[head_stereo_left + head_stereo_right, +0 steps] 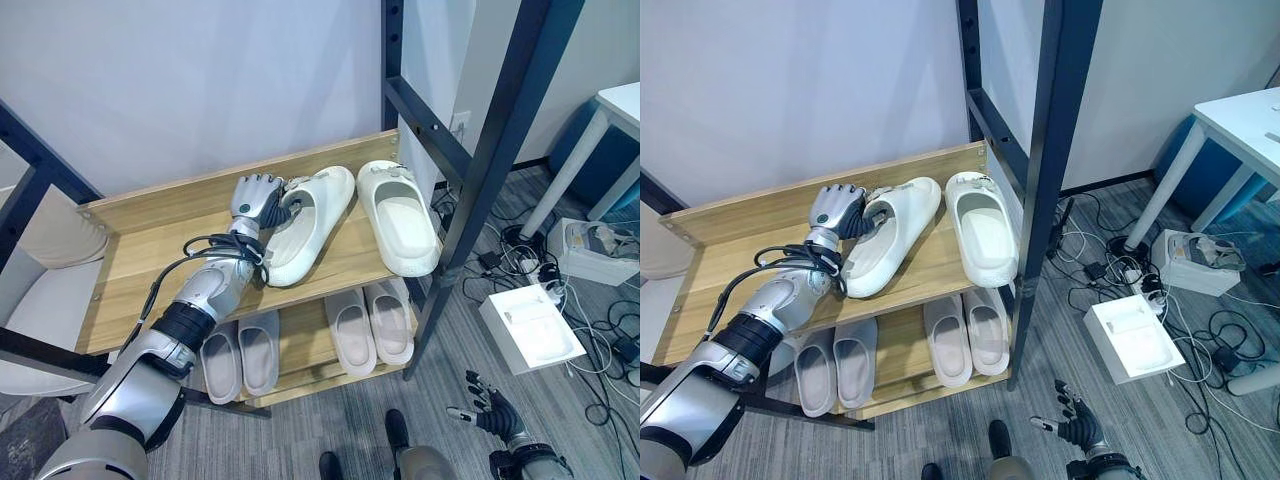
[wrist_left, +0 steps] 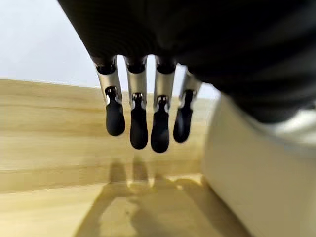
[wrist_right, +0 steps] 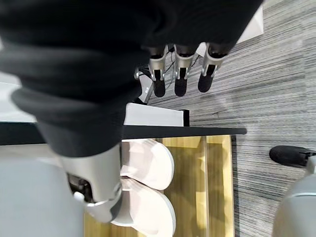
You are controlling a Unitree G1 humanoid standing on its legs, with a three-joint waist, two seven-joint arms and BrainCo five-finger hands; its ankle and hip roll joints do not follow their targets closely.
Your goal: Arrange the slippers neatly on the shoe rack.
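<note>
While my left hand (image 1: 256, 196) rests beside the skewed slipper (image 1: 305, 225), fingers (image 2: 139, 129) partly curled | risk: a hard nudge slides it off the shelf (image 1: 150, 245) edge | right hand (image 1: 492, 405) idle, fingers relaxed.

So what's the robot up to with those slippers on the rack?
It is tidying slippers on a wooden shoe rack. Its left hand is on the top shelf, against the angled slipper, which lies askew beside the straighter slipper. The fingers hang relaxed next to the slipper, not gripping it. Two more pairs sit in a row on the lower shelf. Its right hand hangs low over the floor, open.
</note>
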